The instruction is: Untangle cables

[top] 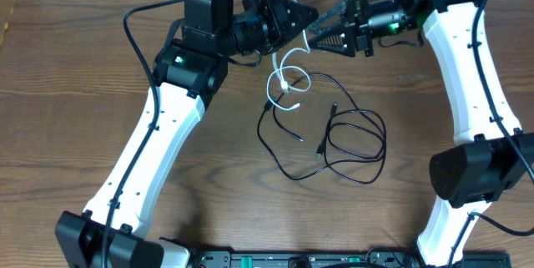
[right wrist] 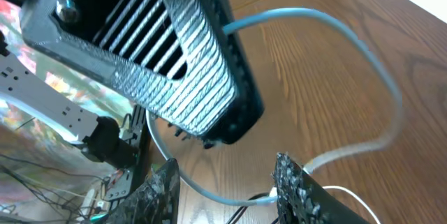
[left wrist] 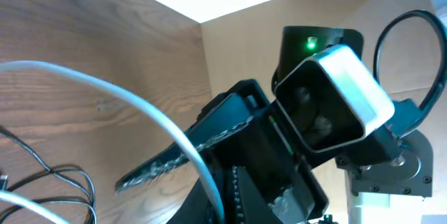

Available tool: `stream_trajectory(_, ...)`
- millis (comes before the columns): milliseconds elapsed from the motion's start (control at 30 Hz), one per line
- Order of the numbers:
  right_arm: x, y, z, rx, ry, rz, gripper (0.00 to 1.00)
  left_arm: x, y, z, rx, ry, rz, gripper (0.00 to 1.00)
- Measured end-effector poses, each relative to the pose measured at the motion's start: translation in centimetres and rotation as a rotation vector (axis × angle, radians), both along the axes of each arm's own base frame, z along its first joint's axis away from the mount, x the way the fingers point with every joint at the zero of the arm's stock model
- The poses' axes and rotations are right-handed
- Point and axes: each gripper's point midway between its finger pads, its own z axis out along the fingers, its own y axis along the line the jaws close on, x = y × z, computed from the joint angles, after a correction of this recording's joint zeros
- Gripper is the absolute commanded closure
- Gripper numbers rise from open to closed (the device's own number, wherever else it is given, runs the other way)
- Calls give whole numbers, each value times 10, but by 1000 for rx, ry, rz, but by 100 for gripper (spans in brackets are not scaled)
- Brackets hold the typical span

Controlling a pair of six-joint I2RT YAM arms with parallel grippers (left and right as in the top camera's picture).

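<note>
The left gripper (top: 304, 19) is clamped on the white cable (top: 289, 74) near its upper end, at top centre; the right gripper (right wrist: 225, 172) stands with fingers apart beside it. The white cable's lower loops overlap the coiled black cable (top: 359, 139) mid-frame, but the white cable is already lifted clear.

Two cables are in view: one white cable (top: 286, 87) hanging from the left gripper and one black cable (top: 384, 139) on the table. There are two arms, each with one gripper: a left gripper (top: 310, 13) and a right gripper (top: 327, 38). The black cable makes perhaps three loops, though they overlap too much to be sure.
</note>
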Motion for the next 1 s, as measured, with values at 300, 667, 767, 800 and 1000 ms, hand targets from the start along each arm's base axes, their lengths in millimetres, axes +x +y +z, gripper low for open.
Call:
stream_trajectory(300, 1, 0, -1, -4, -10, 0, 59, 7, 6, 8, -25, -18, 23, 93)
stream_trajectory(667, 12, -3, -13, -87, -38, -43, 57, 2, 5, 9, -20, -49, -21, 93)
stream_trajectory(767, 19, -12, -16, -104, -28, -74, 54, -3, 7, 11, -14, -92, -70, 93)
stream_trajectory(800, 21, -16, -17, -108, -24, -86, 52, -4, 8, 12, -12, -108, -88, 92)
stream_trajectory(1000, 47, -36, -30, -110, 10, -163, 46, -20, 6, 17, -15, -191, -209, 92)
